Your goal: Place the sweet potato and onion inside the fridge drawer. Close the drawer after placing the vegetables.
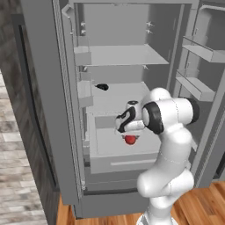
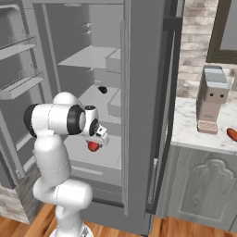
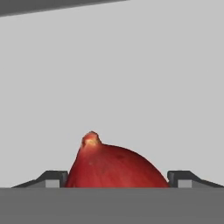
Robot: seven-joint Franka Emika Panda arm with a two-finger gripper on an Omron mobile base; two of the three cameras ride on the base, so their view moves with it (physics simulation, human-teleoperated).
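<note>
The small smooth red onion (image 3: 114, 164) sits between the tool's (image 3: 117, 178) two dark finger tips (image 3: 52, 178), its pale pointed tip turned away from the hand; the tips stand wide, one on each side of the bulb, right against its flanks, so the tool looks clenched on the onion, though the hand view does not show the contact itself. In the left base view the onion (image 1: 130, 139) hangs just under the tool (image 1: 128, 130), over the wide shallow light-grey fridge drawer (image 1: 125, 162), which is pulled out; whether the bulb touches the drawer floor cannot be told. The right base view shows the same: the red onion (image 2: 93, 146) directly below the tool (image 2: 98, 139), above the open drawer (image 2: 88, 169).

Behind and above the tool, on the grey fridge shelf (image 1: 118, 55) level further back, lies a small black object (image 1: 102, 87). The grey fridge door (image 1: 48, 101) stands open to the tool's left, and the second door with its grey door racks (image 1: 195, 85) stands open to its right.

Well off to the tool's right, outside the fridge, a pale marbled counter (image 2: 190, 132) carries a grey boxy appliance (image 2: 212, 99), and near that, at the picture's edge, lies the small elongated orange-red sweet potato (image 2: 232, 134), still on the counter. No brand, label or writing can be read on anything here.
</note>
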